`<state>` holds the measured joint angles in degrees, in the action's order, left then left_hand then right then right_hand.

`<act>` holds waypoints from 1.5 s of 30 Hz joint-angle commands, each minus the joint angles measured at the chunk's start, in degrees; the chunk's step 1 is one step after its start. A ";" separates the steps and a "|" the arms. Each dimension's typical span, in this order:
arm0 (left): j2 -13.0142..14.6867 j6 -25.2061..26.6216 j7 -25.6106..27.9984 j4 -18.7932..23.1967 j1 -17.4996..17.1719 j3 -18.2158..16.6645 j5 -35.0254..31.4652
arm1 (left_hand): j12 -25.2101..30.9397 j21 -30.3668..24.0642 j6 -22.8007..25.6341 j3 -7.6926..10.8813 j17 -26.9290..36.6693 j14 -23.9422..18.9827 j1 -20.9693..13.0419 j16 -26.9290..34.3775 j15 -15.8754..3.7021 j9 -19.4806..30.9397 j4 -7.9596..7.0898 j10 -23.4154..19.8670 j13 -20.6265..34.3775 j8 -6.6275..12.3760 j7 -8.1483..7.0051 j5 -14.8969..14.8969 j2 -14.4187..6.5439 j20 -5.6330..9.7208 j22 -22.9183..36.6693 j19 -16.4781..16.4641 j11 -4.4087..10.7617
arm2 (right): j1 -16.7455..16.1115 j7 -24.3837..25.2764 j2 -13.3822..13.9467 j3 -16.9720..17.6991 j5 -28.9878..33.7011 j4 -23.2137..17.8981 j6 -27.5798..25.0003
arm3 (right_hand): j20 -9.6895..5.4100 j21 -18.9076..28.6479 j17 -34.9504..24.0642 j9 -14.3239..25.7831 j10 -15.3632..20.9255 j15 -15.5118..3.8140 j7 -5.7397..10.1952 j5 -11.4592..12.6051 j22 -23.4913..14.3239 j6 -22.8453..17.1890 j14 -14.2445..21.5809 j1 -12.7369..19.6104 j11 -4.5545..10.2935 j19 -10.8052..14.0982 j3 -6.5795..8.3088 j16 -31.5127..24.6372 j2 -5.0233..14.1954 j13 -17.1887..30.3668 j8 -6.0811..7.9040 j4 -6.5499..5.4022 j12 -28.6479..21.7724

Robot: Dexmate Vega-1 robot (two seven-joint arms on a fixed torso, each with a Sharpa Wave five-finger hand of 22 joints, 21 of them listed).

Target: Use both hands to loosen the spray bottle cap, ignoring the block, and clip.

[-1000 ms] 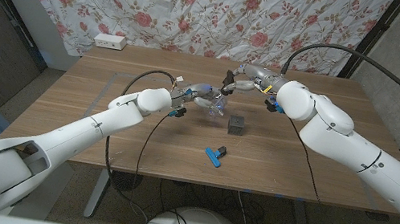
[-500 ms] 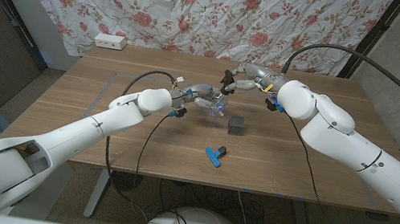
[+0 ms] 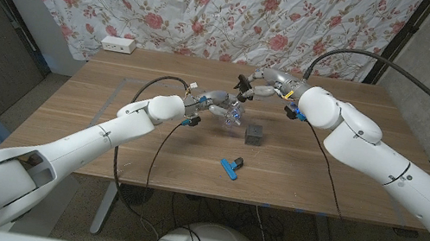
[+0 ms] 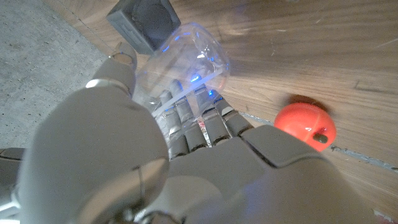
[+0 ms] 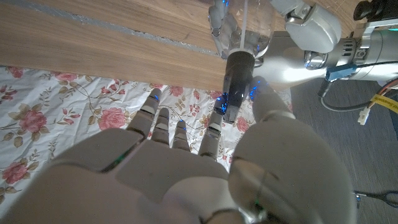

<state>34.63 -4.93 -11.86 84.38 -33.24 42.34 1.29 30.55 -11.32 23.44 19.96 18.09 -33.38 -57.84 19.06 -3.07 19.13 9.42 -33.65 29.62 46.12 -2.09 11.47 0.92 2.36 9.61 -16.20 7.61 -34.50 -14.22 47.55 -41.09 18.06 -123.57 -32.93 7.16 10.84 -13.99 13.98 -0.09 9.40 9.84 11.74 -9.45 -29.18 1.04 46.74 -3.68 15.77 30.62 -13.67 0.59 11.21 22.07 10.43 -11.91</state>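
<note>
Head view: counter [image 3: 110, 120] mid-span, left hand [image 3: 216, 103] grasping clear spray bottle [image 3: 232, 115] by body, tilted, neck toward right hand [image 3: 253, 86]; right hand pinching black cap [image 5: 236, 87] from above, ready to twist.

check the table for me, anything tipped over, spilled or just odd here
Nothing spilled or damaged. The spray bottle is tilted only because the left hand holds it; the right hand grips its cap.

I find no readable text, no labels, brands, numbers or signs on anything, markings on the arm cables too small to read
</note>
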 commanded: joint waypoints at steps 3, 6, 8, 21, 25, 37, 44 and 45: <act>0.47 -0.10 -0.07 0.36 -0.25 -0.19 -0.07 | 0.05 0.25 1.73 0.48 0.03 -0.22 -2.95 -0.32 -6.84 -0.13 -0.47 -0.88 0.32 0.34 1.14 0.26 -6.20 1.93 0.18 -0.35 1.15 | -0.77 1.11 -0.34 1.25 -3.21 0.56 1.76 | -0.43 0.25 -0.30 0.20 0.63 -0.34 0.93 0.12 -0.18 -0.93 0.11 1.54 0.48 0.36 0.47 -0.28 0.85 0.00 0.51 0.01 -0.18; 0.50 -0.25 -0.41 0.19 -0.12 -0.06 -0.11 | -0.05 0.26 1.55 0.46 0.03 0.02 -2.48 -0.53 -6.76 -0.24 -0.70 -0.75 0.32 0.32 0.97 0.23 -6.39 1.85 0.18 -0.32 1.13 | -0.65 1.23 -0.31 1.08 -3.23 0.55 1.58 | -0.67 0.22 -0.34 0.20 0.72 -0.58 1.33 0.18 -0.18 -1.22 0.02 2.06 0.71 0.35 0.55 -0.27 1.08 0.00 0.67 0.01 -0.16; 0.60 -0.33 -0.70 0.13 0.04 0.08 -0.32 | -0.29 0.30 1.32 0.44 -0.02 0.03 -2.01 -0.67 -6.65 -0.34 -0.90 -0.42 0.23 0.29 0.77 0.20 -6.49 1.78 0.18 -0.21 1.10 | -0.66 1.31 -0.36 1.19 -3.65 0.64 1.77 | -0.69 0.21 -0.38 0.20 0.78 -0.68 1.77 0.22 -0.18 -1.75 0.12 2.60 0.79 0.39 0.60 -0.33 1.26 0.01 0.93 0.04 -0.12; 0.21 -0.64 -0.84 -0.52 0.21 0.17 -0.25 | -1.18 0.34 0.54 0.67 -0.38 0.31 -0.24 -1.48 -6.31 -0.81 -1.34 0.37 -0.12 0.24 0.71 0.15 -7.02 1.45 0.19 -0.02 1.28 | -0.55 1.96 -0.24 1.29 -5.06 0.96 2.31 | -1.32 0.16 -0.61 0.21 1.72 -1.29 2.73 0.48 -0.18 -4.18 0.42 6.16 1.91 0.58 1.12 -0.58 2.42 0.05 2.13 0.24 -0.15; 0.16 -0.64 -0.82 -0.62 0.29 0.20 -0.36 | -1.82 0.40 -0.30 0.97 -0.48 0.68 0.68 -1.90 -5.80 -1.07 -1.56 1.24 -0.12 0.08 0.83 0.17 -7.61 0.90 0.20 0.24 0.96 | -0.57 2.32 -0.29 1.26 -5.16 1.11 2.30 | -1.19 0.18 -0.65 0.40 2.10 -1.32 2.74 0.46 -0.17 -5.33 0.75 7.16 1.99 0.72 1.11 -0.73 2.50 0.06 2.77 0.30 -0.20; 0.04 -0.02 -1.42 -0.76 0.71 0.52 -0.45 | -1.99 0.31 0.07 1.19 -0.51 0.55 1.23 -2.02 -5.97 -1.50 -0.99 0.54 -0.08 0.49 0.86 0.11 -7.61 1.17 0.20 0.12 0.81 | -0.76 3.43 -0.47 1.47 -5.58 1.52 2.89 | -1.83 0.14 -0.85 1.10 3.42 -2.20 2.87 0.62 -0.16 -8.72 0.83 10.83 3.80 0.92 1.33 -0.89 3.04 0.07 4.74 0.44 -0.34; -0.14 0.08 -1.51 -0.97 0.91 0.71 -0.57 | -2.47 0.33 -0.49 1.42 -0.58 0.67 2.05 -2.27 -5.66 -1.75 -1.14 1.02 -0.07 0.42 0.75 0.10 -7.97 0.92 0.21 0.24 0.78 | -0.74 3.14 -0.34 2.08 -7.03 1.98 3.86 | -1.83 0.02 -0.88 1.27 3.50 -1.99 2.90 0.77 -0.16 -9.10 0.72 12.26 4.00 0.68 1.49 -0.86 3.05 0.08 5.05 0.63 -0.25; -0.16 0.15 -1.56 -0.98 0.93 0.71 -0.52 | -2.50 0.33 -0.48 1.46 -0.61 0.69 2.12 -2.32 -5.70 -1.78 -1.13 1.02 -0.07 0.44 0.80 0.10 -7.99 0.91 0.21 0.24 0.80 | -0.82 3.23 -0.35 2.26 -7.34 2.09 4.12 | -1.90 -0.02 -0.90 1.32 3.44 -2.07 2.91 0.84 -0.16 -9.23 0.63 12.84 4.14 0.55 1.60 -0.83 3.09 0.08 5.14 0.69 -0.19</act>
<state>34.82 -5.20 -13.12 83.78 -32.75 42.65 0.87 28.17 -10.95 22.95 19.89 17.55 -32.95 -57.84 17.08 -3.07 17.27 9.32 -32.63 29.48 46.13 -1.59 11.47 0.92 2.36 9.75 -16.19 8.59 -35.15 -11.37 47.20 -39.62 12.84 -122.10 -30.33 5.82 10.84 -14.79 15.07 3.07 7.35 12.78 12.20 -9.45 -37.70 1.84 58.01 -0.07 16.46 31.72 -14.31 3.56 11.21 26.63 11.06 -11.91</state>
